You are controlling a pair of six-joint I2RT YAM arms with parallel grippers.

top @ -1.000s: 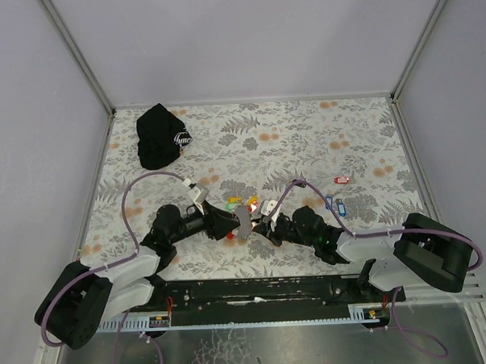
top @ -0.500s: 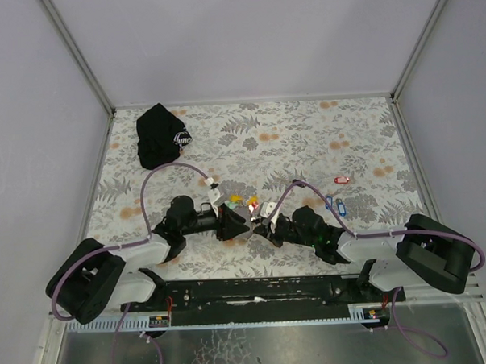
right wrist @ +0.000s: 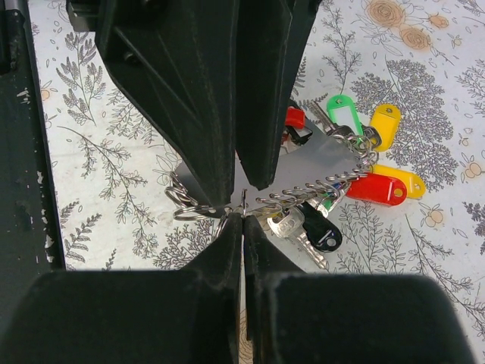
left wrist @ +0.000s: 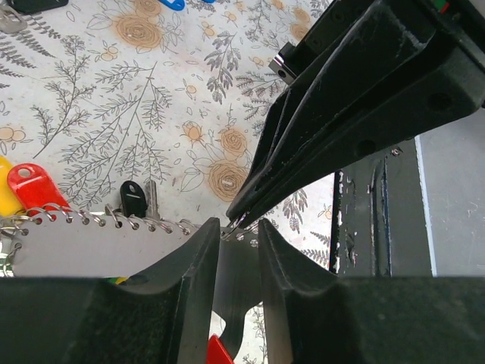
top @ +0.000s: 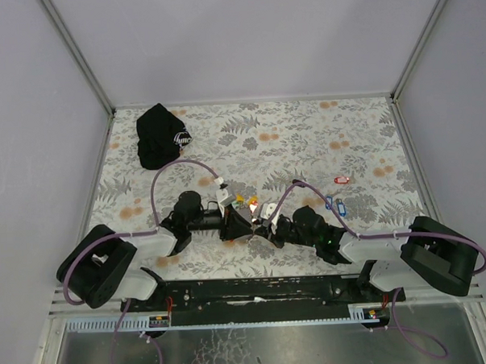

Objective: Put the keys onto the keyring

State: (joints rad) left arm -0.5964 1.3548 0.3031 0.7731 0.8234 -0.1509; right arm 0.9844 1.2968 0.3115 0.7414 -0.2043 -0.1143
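Note:
The keys (right wrist: 356,152) lie in a bunch with green, yellow, red and black tags, hooked along a grey-white bar (right wrist: 322,163); the bunch (top: 249,204) sits mid-table. Two blue tags lie to the right. My right gripper (right wrist: 242,218) is shut on the thin keyring (right wrist: 244,203) at the bar's end. My left gripper (left wrist: 236,226) faces it tip to tip, jaws a narrow gap apart over the bar, with the keyring wire (left wrist: 231,227) at the gap. From above, the left gripper (top: 238,222) and the right gripper (top: 259,226) meet.
A black cap with a white logo (top: 160,136) lies at the far left. A small red tag (top: 340,178) sits right of centre. Wire rings (right wrist: 189,201) run along the bar's edge. The arms' base rail (top: 264,287) runs along the near edge.
My left arm has swung right, up to the key bunch, and its jaws have narrowed. The right gripper has stayed shut in place.

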